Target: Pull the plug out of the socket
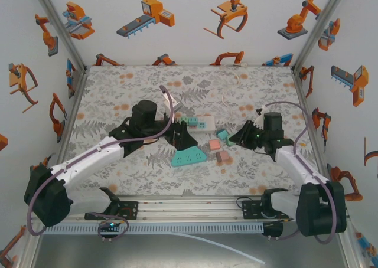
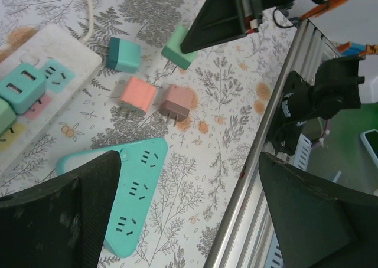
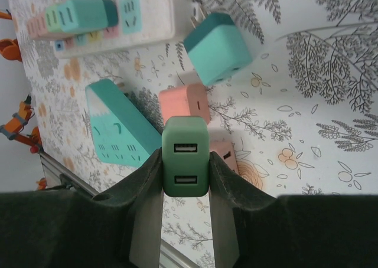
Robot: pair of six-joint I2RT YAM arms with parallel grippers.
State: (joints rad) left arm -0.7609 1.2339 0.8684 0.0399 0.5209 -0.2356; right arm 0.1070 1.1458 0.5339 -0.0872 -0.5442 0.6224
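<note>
Right end effector (image 3: 185, 169) gripping green plug (image 3: 185, 153), teal plug (image 3: 80, 14) in strip (image 3: 158, 17)

white arms (image 1: 88, 160), black joints (image 1: 143, 113), black left pincer (image 1: 183, 139), purple cables (image 1: 170, 104)

Two power strips are counted on the tabletop (image 1: 118, 91): one white strip (image 3: 158, 3) and one teal triangular strip (image 3: 115, 129). Seven plugs are counted in all. Three are seated in the white strip, a seated teal plug (image 3: 82, 14), a seated green plug (image 3: 53, 17) and a seated pink plug; four are out of any socket, a loose teal plug (image 3: 221, 49), a salmon plug (image 3: 184, 103), a brown-pink plug (image 2: 176, 101) and a green plug (image 3: 186, 150). Two hands are counted, the left hand (image 2: 188, 167) and the right hand (image 3: 186, 167)
</note>
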